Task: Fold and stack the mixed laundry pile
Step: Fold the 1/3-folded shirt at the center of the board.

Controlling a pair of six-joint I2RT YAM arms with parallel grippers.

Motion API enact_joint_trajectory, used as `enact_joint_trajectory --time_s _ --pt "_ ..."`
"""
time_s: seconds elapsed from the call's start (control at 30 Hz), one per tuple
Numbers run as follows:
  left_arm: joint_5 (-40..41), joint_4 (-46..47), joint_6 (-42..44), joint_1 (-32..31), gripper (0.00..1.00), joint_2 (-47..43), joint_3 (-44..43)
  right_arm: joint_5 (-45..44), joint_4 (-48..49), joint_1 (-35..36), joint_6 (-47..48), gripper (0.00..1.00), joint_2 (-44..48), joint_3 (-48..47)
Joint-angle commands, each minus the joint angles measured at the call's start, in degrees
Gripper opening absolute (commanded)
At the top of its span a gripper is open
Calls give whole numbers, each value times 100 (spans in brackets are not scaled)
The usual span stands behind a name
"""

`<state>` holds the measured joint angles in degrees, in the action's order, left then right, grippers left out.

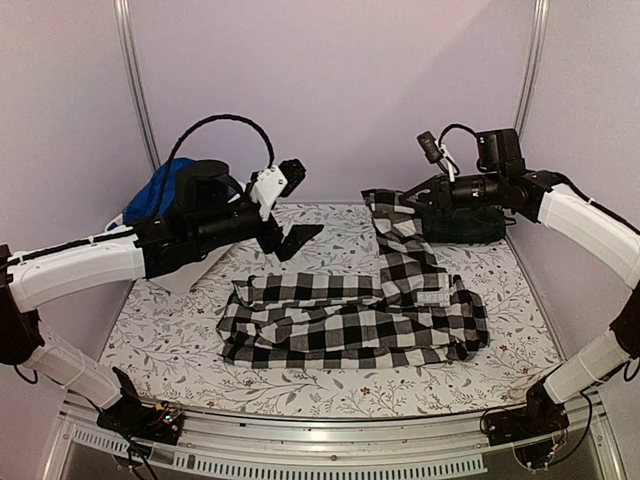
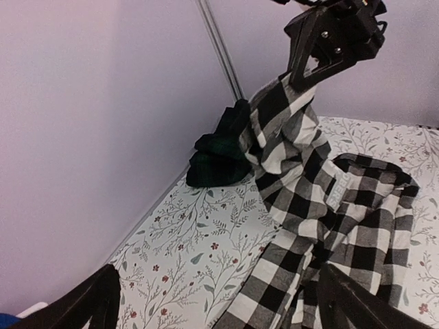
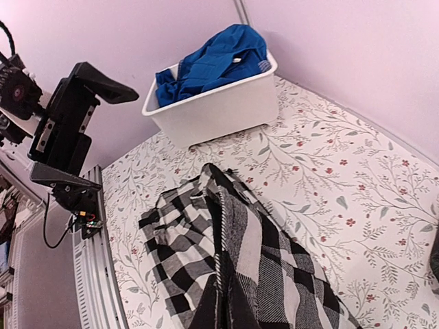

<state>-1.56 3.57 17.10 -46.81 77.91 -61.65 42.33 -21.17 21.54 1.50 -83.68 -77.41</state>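
Observation:
The black-and-white checked shirt (image 1: 355,320) lies spread across the middle of the table. One end of it rises to my right gripper (image 1: 398,197), which is shut on it and holds it up at the back right. The left wrist view shows that gripper (image 2: 329,41) pinching the shirt (image 2: 302,171). In the right wrist view the shirt (image 3: 254,253) stretches up the picture from the shut fingers at the bottom centre. My left gripper (image 1: 298,238) is open and empty, above the table just left of the shirt. The dark tartan garment (image 1: 470,226) lies bunched at the back right (image 2: 218,161). The bright blue garment (image 3: 209,60) is in the tub.
The white plastic tub (image 3: 219,110) stands at the back left corner, behind my left arm (image 1: 150,250). The floral table cover (image 1: 170,330) ends at a metal rail (image 1: 330,445) along the near edge. Walls close the back and both sides.

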Motion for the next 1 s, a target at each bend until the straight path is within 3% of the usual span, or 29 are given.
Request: enact_joint_trajectory --time_s 0.0,0.2,0.33,0.43,0.6,0.63,0.67,0.7,0.8,0.87,0.97 --pt "-235 -92 648 -512 99 387 -540 19 -335 578 208 0 330 179" --pt "-3 -320 1095 -980 97 1103 -1204 -87 -422 1237 211 0 429 299" --pt "37 -768 1384 -1144 87 1499 -1525 -106 -462 1486 217 0 418 369" --pt "-77 -1287 1507 -1201 68 1731 -1840 -113 -534 1583 269 0 438 404" --pt "-250 -1730 1484 -1331 20 1781 -1973 -140 -581 1618 289 0 561 507" --pt "-301 -1743 1500 -1418 6 1728 -1930 -130 -581 1620 289 0 584 530" --pt "-336 -1731 1532 -1503 0 1665 -1877 -98 -584 1617 290 1 625 552" --pt "-343 -1718 1562 -1611 0 1596 -1809 -81 -571 1617 297 8 664 578" --pt "-245 -1853 1675 -1982 0 1462 -1800 -189 -351 1561 262 48 970 716" --pt "-184 -2046 1663 -2239 0 1458 -1969 -225 53 1369 94 67 1227 902" --pt "-274 -2198 1506 -2551 0 1586 -2314 -225 572 779 -395 76 1542 1194"
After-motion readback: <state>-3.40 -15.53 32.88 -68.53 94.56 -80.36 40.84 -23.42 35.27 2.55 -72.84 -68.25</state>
